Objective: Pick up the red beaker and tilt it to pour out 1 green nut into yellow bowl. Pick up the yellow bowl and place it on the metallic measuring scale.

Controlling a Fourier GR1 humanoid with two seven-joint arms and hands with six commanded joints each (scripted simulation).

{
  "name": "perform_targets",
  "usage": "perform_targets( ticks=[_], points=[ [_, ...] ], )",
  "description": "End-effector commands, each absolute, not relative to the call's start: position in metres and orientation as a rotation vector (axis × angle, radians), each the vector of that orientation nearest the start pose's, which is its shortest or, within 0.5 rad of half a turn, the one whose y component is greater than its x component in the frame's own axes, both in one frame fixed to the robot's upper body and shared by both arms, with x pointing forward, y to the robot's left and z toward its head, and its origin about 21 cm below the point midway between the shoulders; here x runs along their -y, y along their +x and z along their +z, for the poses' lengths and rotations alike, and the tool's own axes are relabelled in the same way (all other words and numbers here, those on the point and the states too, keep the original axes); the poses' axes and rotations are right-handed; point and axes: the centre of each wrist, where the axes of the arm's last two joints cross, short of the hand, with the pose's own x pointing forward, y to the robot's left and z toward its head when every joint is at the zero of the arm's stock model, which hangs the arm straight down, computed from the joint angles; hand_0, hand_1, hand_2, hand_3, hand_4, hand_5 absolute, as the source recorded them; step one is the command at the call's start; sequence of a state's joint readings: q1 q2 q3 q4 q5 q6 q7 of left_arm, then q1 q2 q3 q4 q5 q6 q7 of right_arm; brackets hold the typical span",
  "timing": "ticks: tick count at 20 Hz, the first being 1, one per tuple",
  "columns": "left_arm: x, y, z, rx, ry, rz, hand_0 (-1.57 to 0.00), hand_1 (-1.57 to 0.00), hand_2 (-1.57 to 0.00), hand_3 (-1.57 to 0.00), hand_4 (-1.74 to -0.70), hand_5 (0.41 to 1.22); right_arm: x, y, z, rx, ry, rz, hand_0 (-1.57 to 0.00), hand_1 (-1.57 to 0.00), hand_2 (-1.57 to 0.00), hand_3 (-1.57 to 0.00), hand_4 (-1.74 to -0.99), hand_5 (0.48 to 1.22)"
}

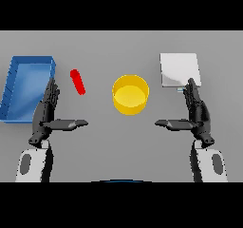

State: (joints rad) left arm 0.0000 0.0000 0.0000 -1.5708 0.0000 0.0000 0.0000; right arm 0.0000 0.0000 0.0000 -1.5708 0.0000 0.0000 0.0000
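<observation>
The red beaker (78, 81) stands slim and upright on the grey table, left of centre. The yellow bowl (130, 95) stands in the middle, and I see no nut inside it. Behind and to its right sits the metallic measuring scale (178, 69), a pale square plate. My left hand (47, 113) rests open below and left of the beaker, fingers straight and thumb pointing inward. My right hand (196, 113) mirrors it, open, just below the scale and right of the bowl. Neither hand touches anything.
A blue tray (14, 96) with raised walls lies at the far left, next to my left hand.
</observation>
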Motion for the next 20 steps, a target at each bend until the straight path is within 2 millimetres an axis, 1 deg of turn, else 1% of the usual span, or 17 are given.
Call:
perform_targets(
  ticks=[1, 5, 6, 7, 8, 10, 11, 13, 14, 15, 16, 17, 19, 20],
  points=[
    [-0.231, 0.249, -0.002, 1.57, 0.002, 0.001, 0.0, 0.0, 0.0, 0.0, -1.15, 0.599, 0.228, 0.249, -0.002, 1.57, 0.0, -0.001, 0.0, 0.0, 0.0, 0.0, -1.167, 0.599],
    [-0.242, 0.252, -0.002, 1.566, 0.007, 0.002, 0.0, 0.0, 0.0, 0.0, -1.15, 0.599, 0.227, 0.253, -0.002, 1.567, 0.0, 0.0, 0.0, 0.0, 0.0, 0.0, -1.167, 0.599],
    [-0.245, 0.256, -0.002, 1.556, 0.008, 0.003, 0.0, 0.0, 0.0, 0.0, -1.15, 0.599, 0.229, 0.254, 0.001, 1.576, 0.001, 0.001, 0.0, 0.0, 0.0, 0.0, -1.167, 0.599],
    [-0.248, 0.249, 0.003, 1.583, 0.037, -0.07, 0.0, 0.0, 0.0, 0.0, -1.15, 0.599, 0.232, 0.246, 0.002, 1.648, -0.123, 0.13, 0.0, 0.0, 0.0, 0.0, -1.167, 0.599],
    [-0.25, 0.24, 0.006, 1.604, 0.046, -0.114, 0.0, 0.0, 0.0, 0.0, -1.16, 0.599, 0.228, 0.238, 0.002, 1.675, -0.186, 0.202, 0.0, 0.0, 0.0, 0.0, -1.163, 0.595],
    [-0.25, 0.23, 0.01, 1.591, 0.058, -0.165, 0.0, 0.0, 0.0, 0.0, -1.16, 0.599, 0.221, 0.229, 0.0, 1.678, -0.252, 0.265, 0.0, 0.0, 0.0, 0.0, -1.16, 0.591],
    [-0.248, 0.229, 0.012, 1.593, 0.055, -0.176, 0.0, 0.0, 0.0, 0.0, -1.16, 0.599, 0.22, 0.232, 0.002, 1.665, -0.269, 0.277, 0.0, 0.0, 0.0, 0.0, -1.159, 0.59],
    [-0.249, 0.228, 0.015, 1.579, 0.07, -0.194, 0.0, 0.0, 0.0, 0.0, -1.16, 0.602, 0.218, 0.229, 0.003, 1.667, -0.267, 0.275, 0.0, 0.0, 0.0, 0.0, -1.173, 0.593],
    [-0.247, 0.23, 0.015, 1.57, 0.072, -0.205, 0.0, 0.0, 0.0, 0.0, -1.16, 0.603, 0.219, 0.231, 0.007, 1.669, -0.265, 0.27, 0.0, 0.0, 0.0, 0.0, -1.183, 0.596],
    [-0.246, 0.233, 0.012, 1.557, 0.082, -0.215, 0.0, 0.0, 0.0, 0.0, -1.16, 0.602, 0.218, 0.231, 0.005, 1.662, -0.25, 0.257, 0.0, 0.0, 0.0, 0.0, -1.192, 0.6],
    [-0.247, 0.234, 0.012, 1.556, 0.09, -0.22, 0.0, 0.0, 0.0, 0.0, -1.16, 0.602, 0.219, 0.231, 0.009, 1.673, -0.244, 0.262, 0.0, 0.0, 0.0, 0.0, -1.199, 0.603],
    [-0.242, 0.238, 0.008, 1.557, 0.091, -0.235, 0.0, 0.0, 0.0, 0.0, -1.16, 0.604, 0.221, 0.229, 0.009, 1.674, -0.228, 0.254, 0.0, 0.0, 0.0, 0.0, -1.212, 0.607],
    [-0.232, 0.251, 0.0, 1.54, 0.082, -0.245, 0.0, 0.0, 0.0, 0.0, -1.19, 0.611, 0.225, 0.227, 0.006, 1.671, -0.222, 0.257, 0.0, 0.0, 0.0, 0.0, -1.23, 0.617],
    [-0.232, 0.256, -0.004, 1.541, 0.087, -0.248, 0.0, 0.0, 0.0, 0.0, -1.21, 0.615, 0.227, 0.227, 0.006, 1.681, -0.229, 0.263, 0.0, 0.0, 0.0, 0.0, -1.236, 0.623]
  ],
)
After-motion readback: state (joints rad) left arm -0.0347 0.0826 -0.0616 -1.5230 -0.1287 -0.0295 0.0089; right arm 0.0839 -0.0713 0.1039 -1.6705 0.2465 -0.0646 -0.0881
